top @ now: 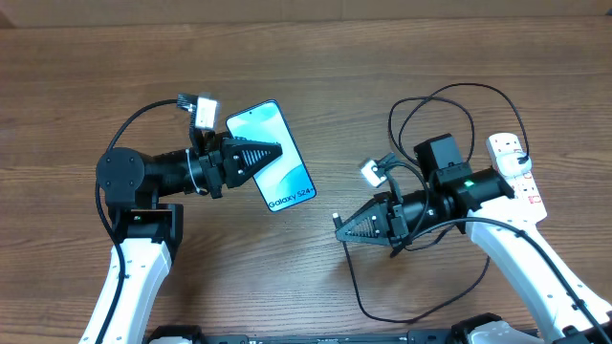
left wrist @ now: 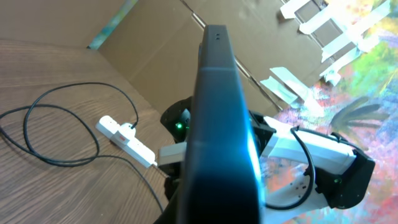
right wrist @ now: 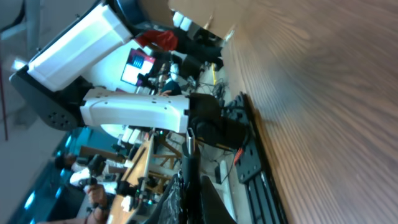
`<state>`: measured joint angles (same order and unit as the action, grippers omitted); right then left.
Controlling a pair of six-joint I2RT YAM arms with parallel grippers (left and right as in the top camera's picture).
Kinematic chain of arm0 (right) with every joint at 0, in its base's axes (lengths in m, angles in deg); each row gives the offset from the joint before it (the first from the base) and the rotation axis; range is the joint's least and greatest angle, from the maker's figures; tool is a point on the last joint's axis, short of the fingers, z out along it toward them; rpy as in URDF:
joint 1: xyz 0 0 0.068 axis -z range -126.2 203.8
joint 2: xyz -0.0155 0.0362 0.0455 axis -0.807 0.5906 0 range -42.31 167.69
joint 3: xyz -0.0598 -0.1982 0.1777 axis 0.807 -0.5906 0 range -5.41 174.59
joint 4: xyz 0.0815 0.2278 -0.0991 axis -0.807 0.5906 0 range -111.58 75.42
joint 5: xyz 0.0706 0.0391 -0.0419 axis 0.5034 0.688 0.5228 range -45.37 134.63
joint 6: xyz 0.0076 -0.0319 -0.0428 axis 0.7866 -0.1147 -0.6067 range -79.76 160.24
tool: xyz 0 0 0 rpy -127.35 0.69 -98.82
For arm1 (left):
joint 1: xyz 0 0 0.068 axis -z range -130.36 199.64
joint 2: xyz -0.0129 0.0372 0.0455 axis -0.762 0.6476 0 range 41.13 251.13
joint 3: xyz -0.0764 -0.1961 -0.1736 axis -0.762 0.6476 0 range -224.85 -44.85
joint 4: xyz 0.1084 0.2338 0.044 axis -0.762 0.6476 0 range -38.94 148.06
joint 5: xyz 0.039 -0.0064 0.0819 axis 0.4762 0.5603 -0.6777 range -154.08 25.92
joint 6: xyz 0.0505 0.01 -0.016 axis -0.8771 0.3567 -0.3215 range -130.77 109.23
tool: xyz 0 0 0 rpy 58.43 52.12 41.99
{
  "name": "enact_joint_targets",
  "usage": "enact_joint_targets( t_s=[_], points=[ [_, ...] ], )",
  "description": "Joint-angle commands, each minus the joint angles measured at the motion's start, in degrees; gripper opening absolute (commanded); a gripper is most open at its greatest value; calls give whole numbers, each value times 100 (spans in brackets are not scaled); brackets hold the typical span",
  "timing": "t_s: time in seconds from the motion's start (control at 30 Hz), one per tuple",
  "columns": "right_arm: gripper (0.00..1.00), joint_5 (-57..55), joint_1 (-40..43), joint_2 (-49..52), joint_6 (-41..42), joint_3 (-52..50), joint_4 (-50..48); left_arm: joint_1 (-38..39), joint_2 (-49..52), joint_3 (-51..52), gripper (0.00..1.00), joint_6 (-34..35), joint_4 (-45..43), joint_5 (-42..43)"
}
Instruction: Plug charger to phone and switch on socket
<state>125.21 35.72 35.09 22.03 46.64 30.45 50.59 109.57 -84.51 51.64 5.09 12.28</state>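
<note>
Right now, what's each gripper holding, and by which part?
Left gripper clamps the phone across one long edge, near mid-length. Right gripper pinches the charger at its connector end.

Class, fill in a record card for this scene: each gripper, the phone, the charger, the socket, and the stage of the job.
Left gripper: shut on the phone, screen facing up, tilted.
Right gripper: shut on the connector tip of the charger.
Charger: black cable looping over the table toward the socket.
Socket: white strip near the table's right side, partly hidden.
Stage: connector and phone apart; not yet plugged in.
</note>
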Motion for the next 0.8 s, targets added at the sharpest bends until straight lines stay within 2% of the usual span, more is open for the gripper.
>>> enact_joint_targets(
  t_s=[0.0, 0.1, 0.33, 0.47, 0.77],
  points=[
    [4, 127, -179, -13, 876, -11, -481, -66, -20, -68, 4, 345, -101, -127],
    [4, -15, -345, -13, 1690, -11, -1244, -66, -20, -68, 4, 409, -98, -118],
    [4, -855, -883, -13, 2778, -9, -2236, -68, -20, -68, 4, 603, -68, -118],
    [4, -1375, -1062, -15, 2874, 11, -2243, -68, -20, -68, 4, 699, 48, -105],
    [4, -1867, -1088, -61, 2870, 55, -2190, -68, 282, -68, 4, 640, 905, 83]
  ],
)
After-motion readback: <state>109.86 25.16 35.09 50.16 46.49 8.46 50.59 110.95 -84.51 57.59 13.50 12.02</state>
